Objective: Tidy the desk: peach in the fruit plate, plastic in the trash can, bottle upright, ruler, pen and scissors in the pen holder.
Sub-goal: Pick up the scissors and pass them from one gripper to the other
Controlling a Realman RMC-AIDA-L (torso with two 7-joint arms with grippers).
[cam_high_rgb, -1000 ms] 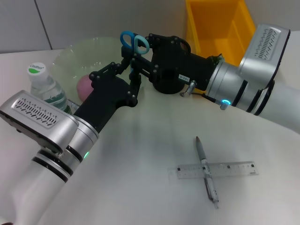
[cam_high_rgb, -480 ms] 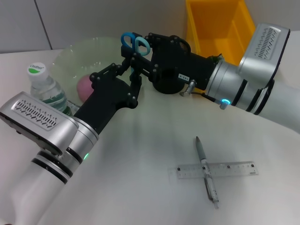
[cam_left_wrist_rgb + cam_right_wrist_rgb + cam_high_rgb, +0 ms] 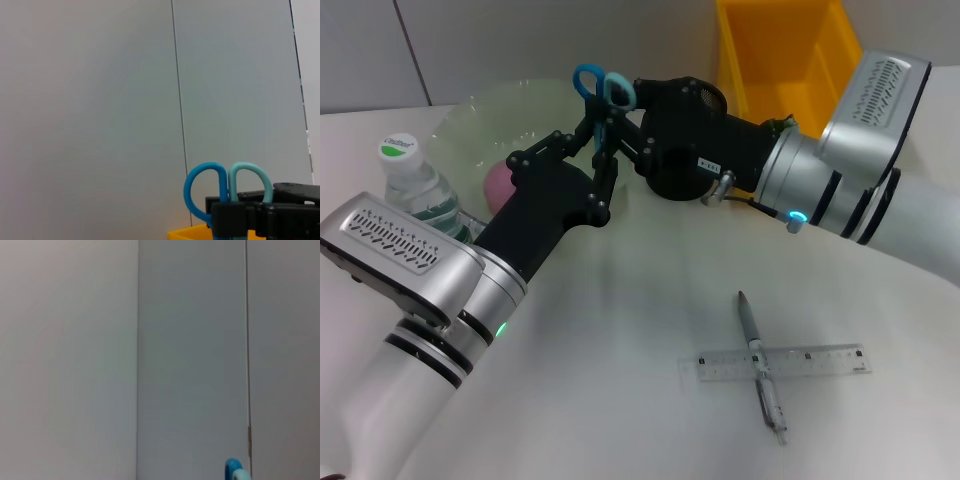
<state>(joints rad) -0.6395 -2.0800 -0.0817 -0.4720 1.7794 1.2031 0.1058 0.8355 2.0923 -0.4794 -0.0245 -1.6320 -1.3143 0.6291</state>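
A: Where are the scissors point(image 3: 604, 92) now?
B: Up off the table point(image 3: 620, 400), at the far middle, handles uppermost and long axis close to upright; both grippers meet on them just below the blue loops.

A: Which holds them?
B: The left gripper point(image 3: 602, 150) has its fingers closed on the scissors from the left; the right gripper point(image 3: 632, 135) reaches in from the right and touches the same spot, but whether its fingers are clamped or slack I cannot tell.

A: And the pen holder?
B: Hidden, likely behind the right wrist; so the right arm looks nearer for the drop, blades down.

A: What else is left?
B: The pen point(image 3: 760, 365) lies across the ruler point(image 3: 775, 362) at the near right; the peach point(image 3: 500, 184) sits in the fruit plate point(image 3: 470, 125); the bottle point(image 3: 415, 190) stands at the left.

A: Any writing?
B: The green cap label and a small white sticker on the right wrist; neither is legible.
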